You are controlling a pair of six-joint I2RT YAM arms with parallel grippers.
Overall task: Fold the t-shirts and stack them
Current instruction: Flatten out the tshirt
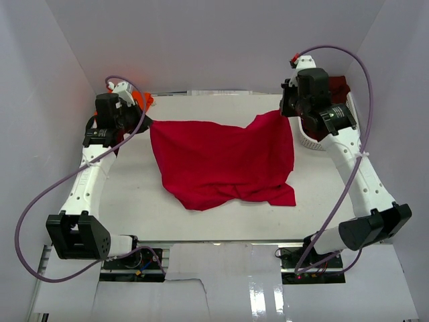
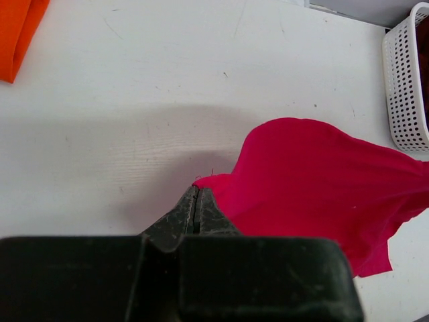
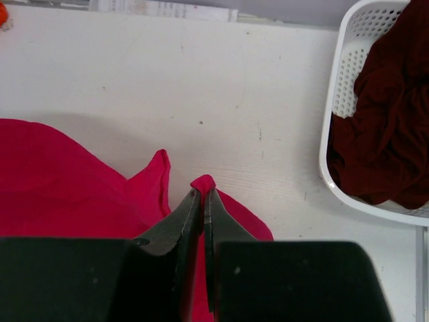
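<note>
Right gripper (image 3: 202,194) pinches red t-shirt (image 3: 60,188); seemingly maroon t-shirt (image 3: 389,127) in basket (image 3: 338,80).

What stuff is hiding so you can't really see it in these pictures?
- Orange t-shirt: in the top view it is mostly behind the left arm; in the left wrist view the picture's corner cuts it off.
- Maroon t-shirt: the right wrist view's edge cuts it off; in the top view it is mostly behind the right arm.
- White basket: not whole in any view.
- Red t-shirt: bunched up, so its sleeves and neck cannot be picked out.
</note>
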